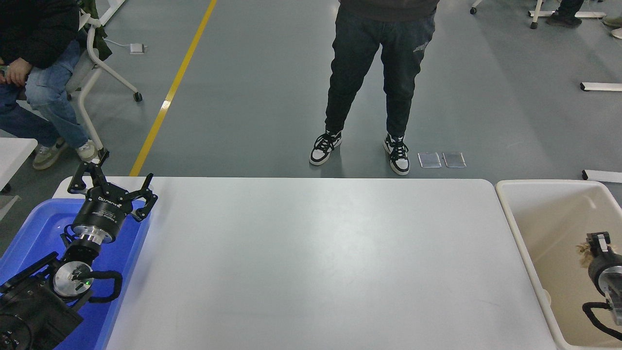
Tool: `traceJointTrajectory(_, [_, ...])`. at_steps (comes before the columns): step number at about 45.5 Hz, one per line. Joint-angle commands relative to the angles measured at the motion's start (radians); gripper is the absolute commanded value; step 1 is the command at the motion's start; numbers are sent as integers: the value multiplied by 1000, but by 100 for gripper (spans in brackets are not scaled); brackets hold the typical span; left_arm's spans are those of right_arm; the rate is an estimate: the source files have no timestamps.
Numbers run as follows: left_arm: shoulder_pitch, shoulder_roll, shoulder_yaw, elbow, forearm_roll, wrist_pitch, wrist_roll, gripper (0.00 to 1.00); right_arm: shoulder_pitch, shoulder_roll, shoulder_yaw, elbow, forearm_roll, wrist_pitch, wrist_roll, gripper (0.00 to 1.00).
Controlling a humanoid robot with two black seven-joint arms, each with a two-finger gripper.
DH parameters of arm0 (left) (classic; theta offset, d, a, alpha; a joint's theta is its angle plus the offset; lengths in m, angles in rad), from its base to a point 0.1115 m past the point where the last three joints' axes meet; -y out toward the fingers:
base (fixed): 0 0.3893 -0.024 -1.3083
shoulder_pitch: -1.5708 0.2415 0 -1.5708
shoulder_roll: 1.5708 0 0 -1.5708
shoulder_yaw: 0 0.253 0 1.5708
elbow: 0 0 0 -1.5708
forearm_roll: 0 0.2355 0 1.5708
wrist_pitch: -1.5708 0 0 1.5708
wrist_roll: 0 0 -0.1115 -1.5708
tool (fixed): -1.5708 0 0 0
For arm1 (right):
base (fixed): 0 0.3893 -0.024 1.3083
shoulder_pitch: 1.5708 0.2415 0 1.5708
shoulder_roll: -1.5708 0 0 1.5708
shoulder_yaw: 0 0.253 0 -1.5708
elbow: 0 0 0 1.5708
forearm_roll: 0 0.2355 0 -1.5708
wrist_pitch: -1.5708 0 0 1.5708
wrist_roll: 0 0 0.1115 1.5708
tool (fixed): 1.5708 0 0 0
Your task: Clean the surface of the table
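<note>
One view only, from a camera set high on the robot's side and tilted forward and down. It takes in the full width of the white tabletop (311, 262), a blue tub (29, 228) at the lower left corner and a beige bin (544, 194) cut by the right edge. Beyond the far edge, the grey floor (252, 97) fills the upper half, with a standing person (379, 73) seen from the waist down.
</note>
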Motion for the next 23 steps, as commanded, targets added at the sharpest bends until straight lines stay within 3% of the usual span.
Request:
traceJointTrajectory(1, [0, 0, 0, 0, 0, 0, 0, 100, 3, 1, 13, -3, 2, 2, 0, 100])
traceJointTrajectory(10, [0, 0, 0, 0, 0, 0, 0, 100, 14, -33, 82, 46, 5, 7, 0, 100])
traceJointTrajectory(23, [0, 0, 0, 0, 0, 0, 0, 100, -47, -201, 540, 397, 0, 88, 11, 100])
